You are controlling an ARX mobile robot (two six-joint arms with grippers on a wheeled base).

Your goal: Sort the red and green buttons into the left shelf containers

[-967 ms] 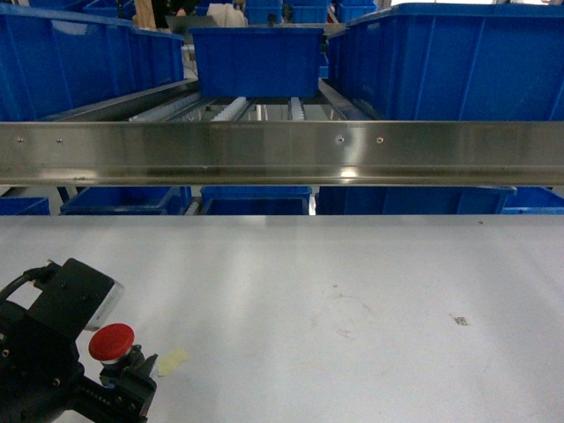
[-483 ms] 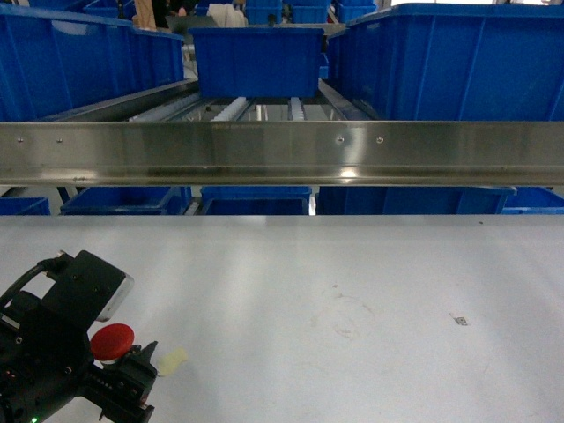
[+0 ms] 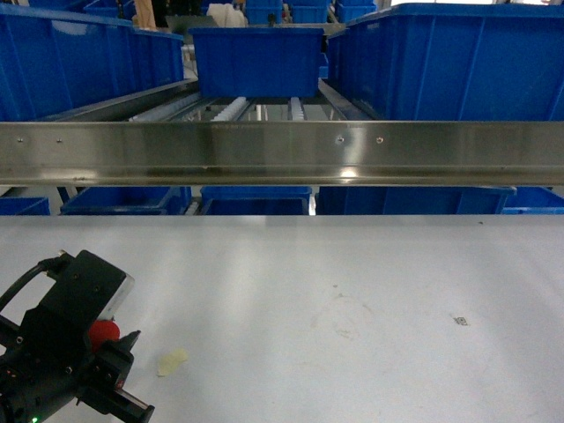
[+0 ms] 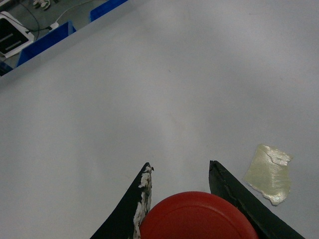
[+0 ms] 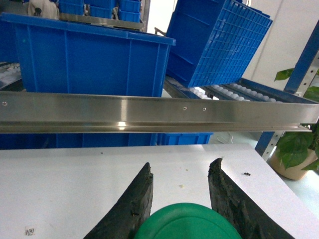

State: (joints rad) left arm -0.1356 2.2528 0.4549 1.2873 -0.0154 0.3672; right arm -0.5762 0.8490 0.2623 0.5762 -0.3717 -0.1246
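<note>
Behind the grey table [image 3: 352,282] stands a steel rail and the shelf with blue bins [image 3: 79,57]. Between the jaws of the left gripper [image 4: 179,172] sits the red button [image 4: 199,216], held low at the table's left corner, just beside a pale scrap [image 4: 269,172]. The right gripper [image 5: 180,172] holds a green button [image 5: 187,221] in the same way; the head view does not show it. I judge both picks are done. Next comes carrying each button to the left containers, which calls for clearing the rail.
</note>
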